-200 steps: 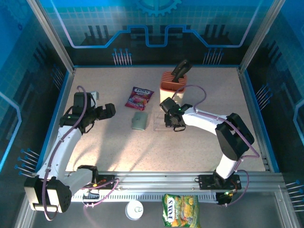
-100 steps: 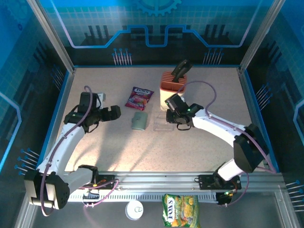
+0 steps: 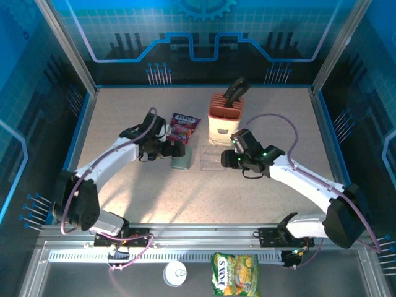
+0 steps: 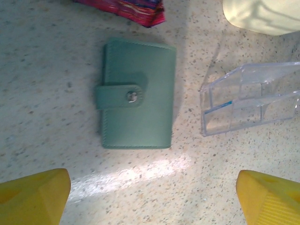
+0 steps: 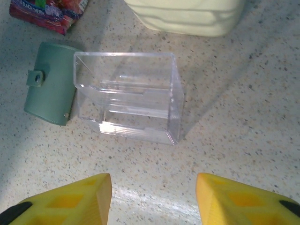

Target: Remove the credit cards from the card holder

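Note:
The card holder (image 4: 137, 108) is a small green case lying flat on the speckled table, its snap strap fastened. It also appears in the overhead view (image 3: 181, 159) and the right wrist view (image 5: 49, 91). The credit cards are hidden, with the case shut. My left gripper (image 4: 152, 197) hovers open just short of the holder, touching nothing, yellow fingertips (image 4: 33, 194) wide apart; overhead it (image 3: 172, 150) sits at the holder's left edge. My right gripper (image 5: 153, 199) is open with bare table between its jaws, to the right of the holder (image 3: 229, 159).
A clear plastic stand (image 5: 126, 98) sits right beside the holder (image 3: 212, 158). A purple-red snack packet (image 3: 182, 127) lies behind the holder. A peach slotted block (image 3: 226, 114) stands behind the stand. A yellow packet (image 3: 235, 275) lies off the table in front.
My left arm has swung right from the table's left side to the card holder. My right gripper has opened wider and drawn back a little from the clear stand.

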Controlling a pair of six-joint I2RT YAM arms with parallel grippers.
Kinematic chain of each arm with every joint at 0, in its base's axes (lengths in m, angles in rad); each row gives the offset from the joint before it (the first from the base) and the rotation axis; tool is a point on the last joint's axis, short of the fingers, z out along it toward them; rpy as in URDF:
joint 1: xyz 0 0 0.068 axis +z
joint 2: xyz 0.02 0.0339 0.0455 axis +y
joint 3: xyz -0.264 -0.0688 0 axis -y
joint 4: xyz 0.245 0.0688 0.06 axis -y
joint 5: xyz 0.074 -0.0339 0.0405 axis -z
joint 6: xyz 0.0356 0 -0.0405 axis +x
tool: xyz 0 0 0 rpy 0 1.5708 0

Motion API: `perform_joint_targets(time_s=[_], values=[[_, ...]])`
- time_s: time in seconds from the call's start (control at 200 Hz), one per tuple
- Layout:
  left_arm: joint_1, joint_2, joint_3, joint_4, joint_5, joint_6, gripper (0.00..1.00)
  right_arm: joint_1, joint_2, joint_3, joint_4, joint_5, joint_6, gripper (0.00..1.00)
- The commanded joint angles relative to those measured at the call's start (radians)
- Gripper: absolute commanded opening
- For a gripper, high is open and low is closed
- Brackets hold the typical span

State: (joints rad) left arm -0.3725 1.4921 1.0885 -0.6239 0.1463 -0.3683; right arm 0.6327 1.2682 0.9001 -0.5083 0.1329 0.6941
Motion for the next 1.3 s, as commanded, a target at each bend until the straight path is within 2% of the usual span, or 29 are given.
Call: perform_joint_targets(time_s=[0.0, 0.245, 0.36, 0.53, 0.675, 0.94, 1.296], values=[[-0.035, 0.093, 0.086, -0.05, -0.001, -0.012, 0.9, -0.029, -0.062, -0.059, -0.028, -0.029, -0.014, 0.52], [-0.099, 0.291, 0.23, -0.111, -0.103, -0.006, 0.94, -0.07, -0.161, -0.135, -0.063, -0.035, -0.015, 0.54], [-0.105, 0.362, 0.283, -0.122, -0.132, 0.002, 0.95, -0.079, -0.187, -0.147, -0.077, -0.035, -0.013, 0.54], [-0.108, 0.428, 0.344, -0.172, -0.242, 0.041, 0.97, -0.083, -0.21, -0.164, -0.085, -0.035, -0.01, 0.56], [-0.107, 0.478, 0.37, -0.188, -0.247, 0.065, 0.98, -0.085, -0.212, -0.173, -0.087, -0.036, -0.01, 0.56], [-0.106, 0.539, 0.358, -0.154, -0.186, 0.066, 0.97, -0.085, -0.214, -0.176, -0.085, -0.038, -0.007, 0.57], [-0.104, 0.505, 0.273, -0.125, -0.216, 0.058, 0.94, -0.085, -0.205, -0.173, -0.079, -0.044, -0.01, 0.58]])
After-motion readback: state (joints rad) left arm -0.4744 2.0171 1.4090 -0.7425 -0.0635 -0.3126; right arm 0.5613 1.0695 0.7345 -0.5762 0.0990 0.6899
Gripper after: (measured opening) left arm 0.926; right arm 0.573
